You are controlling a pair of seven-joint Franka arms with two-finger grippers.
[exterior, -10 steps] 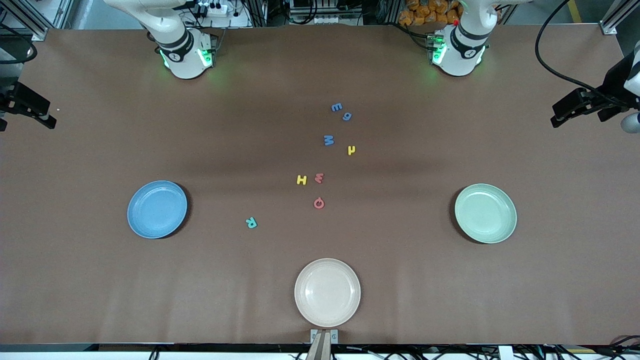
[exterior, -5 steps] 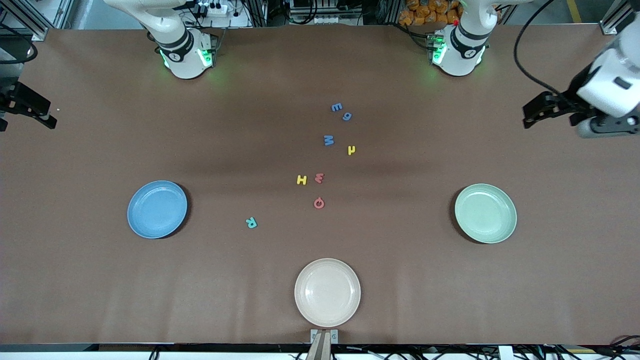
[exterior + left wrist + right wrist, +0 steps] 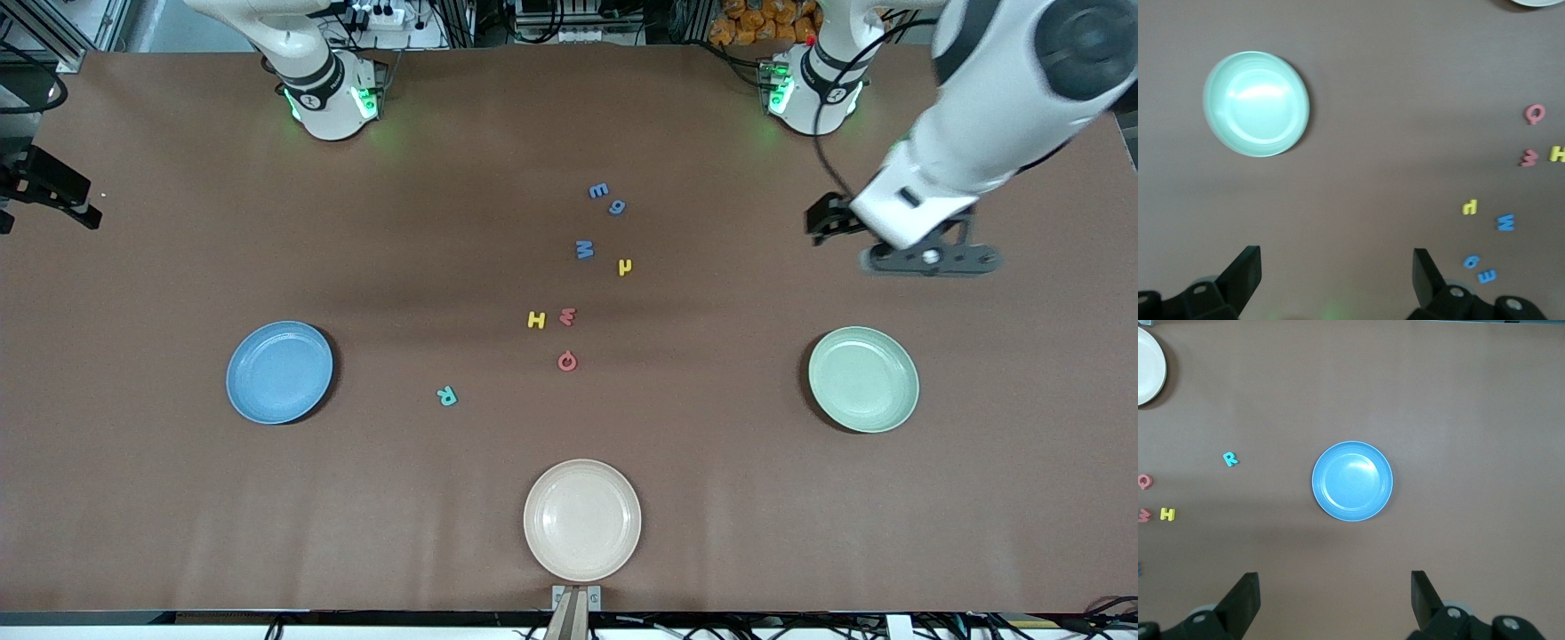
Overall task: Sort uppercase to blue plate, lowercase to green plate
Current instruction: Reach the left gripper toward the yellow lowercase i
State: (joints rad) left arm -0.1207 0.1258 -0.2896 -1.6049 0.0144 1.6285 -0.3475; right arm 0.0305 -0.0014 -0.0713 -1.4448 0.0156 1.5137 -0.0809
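Legible characters: foam letter shapes only.
Readable by form on the desk point(image 3: 178, 498): yellow H point(image 3: 536, 320), teal R point(image 3: 447, 396), blue M point(image 3: 584, 250), red Q point(image 3: 567, 361), blue g point(image 3: 616, 207). No printed labels, brands or numbers legible.

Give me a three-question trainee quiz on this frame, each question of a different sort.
1. True or false: the blue plate already holds a letter.
2. Multiple choice: the left gripper hangs over A) the cream plate, B) bare table near the green plate, toward the left arm's end, C) the teal R.
3. Fill in: of the red w and the red Q, the one nearer the front camera is the ____.

Key:
1. False; both coloured plates are bare.
2. B; its jaws are open and hold nothing.
3. Q.
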